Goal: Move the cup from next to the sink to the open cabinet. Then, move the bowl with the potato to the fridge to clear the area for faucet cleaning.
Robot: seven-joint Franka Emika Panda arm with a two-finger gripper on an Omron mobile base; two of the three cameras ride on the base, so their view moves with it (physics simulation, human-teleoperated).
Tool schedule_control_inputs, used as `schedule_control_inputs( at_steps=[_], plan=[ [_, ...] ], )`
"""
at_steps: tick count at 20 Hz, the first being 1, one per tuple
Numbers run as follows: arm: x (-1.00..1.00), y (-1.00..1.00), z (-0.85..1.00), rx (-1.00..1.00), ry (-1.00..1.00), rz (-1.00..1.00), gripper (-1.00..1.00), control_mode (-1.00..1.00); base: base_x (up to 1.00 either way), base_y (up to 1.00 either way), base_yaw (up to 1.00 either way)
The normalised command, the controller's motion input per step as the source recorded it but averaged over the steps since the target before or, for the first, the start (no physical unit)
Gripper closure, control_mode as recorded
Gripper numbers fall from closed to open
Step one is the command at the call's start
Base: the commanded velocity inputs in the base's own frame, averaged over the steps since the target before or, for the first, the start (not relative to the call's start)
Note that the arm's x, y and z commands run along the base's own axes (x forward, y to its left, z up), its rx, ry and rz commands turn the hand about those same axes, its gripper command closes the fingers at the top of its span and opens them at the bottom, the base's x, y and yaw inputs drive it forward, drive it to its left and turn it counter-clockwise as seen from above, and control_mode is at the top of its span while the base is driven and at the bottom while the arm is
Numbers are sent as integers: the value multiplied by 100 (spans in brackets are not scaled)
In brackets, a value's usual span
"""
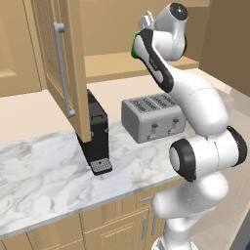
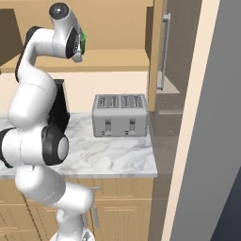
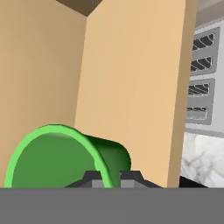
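Clamped on the rim of a green cup [image 3: 65,157], the gripper [image 3: 112,178] was nearly closed, its two dark fingertips [image 3: 92,179] pinching the cup's wall at about six o'clock in the hand view, one tip inside the mouth and one outside. The cup lay on its side in that view, its bright green rim toward eight o'clock and its darker body running off toward three o'clock. Behind it stood the plain light-wood inner walls of the cabinet [image 3: 131,78], meeting in a corner near twelve o'clock.

At three o'clock in the hand view, the slotted top of a silver toaster [image 3: 202,78] showed past the cabinet's edge, with marble counter [image 3: 203,159] below it.

From the left base view, the arm reached up toward one o'clock, with a sliver of the green cup at the wrist, held high in front of the cabinet's shelf [image 1: 117,66]. The cabinet door [image 1: 63,63] hung open at eleven o'clock, its long silver bar handle [image 1: 62,68] facing out. Under the door stood a black coffee machine [image 1: 95,136], and the toaster sat at three o'clock from it on the counter.
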Motion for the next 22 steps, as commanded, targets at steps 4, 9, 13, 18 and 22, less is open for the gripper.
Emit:
schedule_control_inputs(
  at_steps=[4,9,13,18,22],
  plan=[
    [35,-1,-10,3,3,0,100,-100,0,0,0],
    [16,0,-58,0,8,0,100,-100,0,0,0],
    [7,0,-56,1,2,0,100,-100,0,0,0],
    [43,0,-17,1,0,0,100,-100,0,0,0],
    [49,0,-14,0,0,0,100,-100,0,0,0]
  ],
)
